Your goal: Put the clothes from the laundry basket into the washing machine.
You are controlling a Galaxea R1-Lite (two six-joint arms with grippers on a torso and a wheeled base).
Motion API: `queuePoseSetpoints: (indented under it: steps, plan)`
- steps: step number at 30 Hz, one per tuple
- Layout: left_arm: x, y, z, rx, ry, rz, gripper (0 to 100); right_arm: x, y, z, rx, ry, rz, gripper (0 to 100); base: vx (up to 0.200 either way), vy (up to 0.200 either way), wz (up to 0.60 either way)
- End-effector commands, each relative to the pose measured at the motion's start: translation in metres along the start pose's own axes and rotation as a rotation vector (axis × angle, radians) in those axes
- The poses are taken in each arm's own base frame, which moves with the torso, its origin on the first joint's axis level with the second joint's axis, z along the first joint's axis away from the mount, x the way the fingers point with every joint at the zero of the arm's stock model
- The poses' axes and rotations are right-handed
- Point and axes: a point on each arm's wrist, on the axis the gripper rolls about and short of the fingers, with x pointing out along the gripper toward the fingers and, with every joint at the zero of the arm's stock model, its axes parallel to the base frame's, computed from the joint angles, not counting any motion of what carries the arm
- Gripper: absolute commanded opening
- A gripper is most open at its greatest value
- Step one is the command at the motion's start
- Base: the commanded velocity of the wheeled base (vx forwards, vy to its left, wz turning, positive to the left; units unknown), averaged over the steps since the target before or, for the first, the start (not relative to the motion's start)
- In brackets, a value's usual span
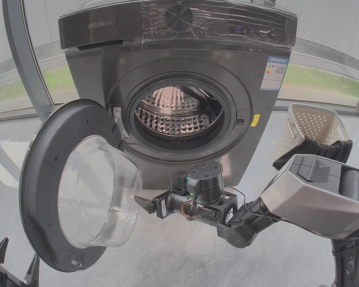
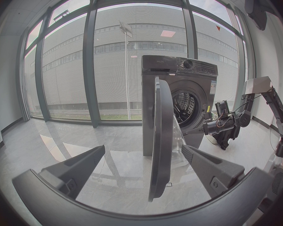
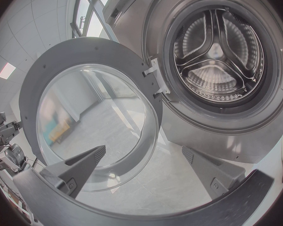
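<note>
The door (image 1: 48, 172) stands swung wide so the drum (image 1: 179, 112) is free for loading. Dark clothes (image 1: 327, 150) drape over the basket (image 1: 315, 124) rim, beside the washer (image 1: 99, 72). The right gripper (image 3: 143, 148) (low, near the door glass) and the left gripper (image 2: 143, 147) are spread wide, holding nothing.

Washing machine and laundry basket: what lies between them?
Nothing; the head view shows only bare floor between the washing machine and the laundry basket.
</note>
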Motion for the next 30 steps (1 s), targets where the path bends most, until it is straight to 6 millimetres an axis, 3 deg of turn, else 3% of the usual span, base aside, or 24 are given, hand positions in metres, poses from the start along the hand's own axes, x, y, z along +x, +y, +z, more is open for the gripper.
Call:
queuePoseSetpoints:
  steps: [1, 9, 18, 20, 23, 27, 30]
  plan:
    - [0.000, 0.000, -0.005, 0.000, -0.002, -0.001, 100, 0.017, -0.002, -0.006, 0.005, 0.025, -0.020, 100, 0.000, 0.000, 0.00]
    - [0.000, 0.000, -0.005, 0.000, -0.002, 0.001, 100, 0.042, 0.000, -0.018, 0.006, 0.001, -0.047, 100, 0.000, 0.000, 0.00]
    - [0.000, 0.000, -0.005, 0.000, -0.002, 0.001, 100, 0.050, 0.010, -0.009, 0.035, -0.060, -0.040, 100, 0.000, 0.000, 0.00]
    - [0.000, 0.000, -0.005, 0.000, -0.002, 0.001, 100, 0.042, 0.003, -0.006, 0.053, -0.060, -0.088, 100, 0.000, 0.000, 0.00]
    - [0.000, 0.000, -0.005, 0.000, -0.002, 0.001, 100, 0.016, -0.005, 0.021, 0.044, -0.086, -0.124, 100, 0.000, 0.000, 0.00]
    - [0.000, 0.000, -0.005, 0.000, -0.002, 0.001, 100, -0.042, -0.021, 0.060, 0.010, -0.118, -0.186, 100, 0.000, 0.000, 0.00]
    - [0.000, 0.000, -0.005, -0.002, -0.001, -0.001, 100, -0.078, -0.027, 0.072, -0.003, -0.132, -0.219, 100, 0.000, 0.000, 0.00]
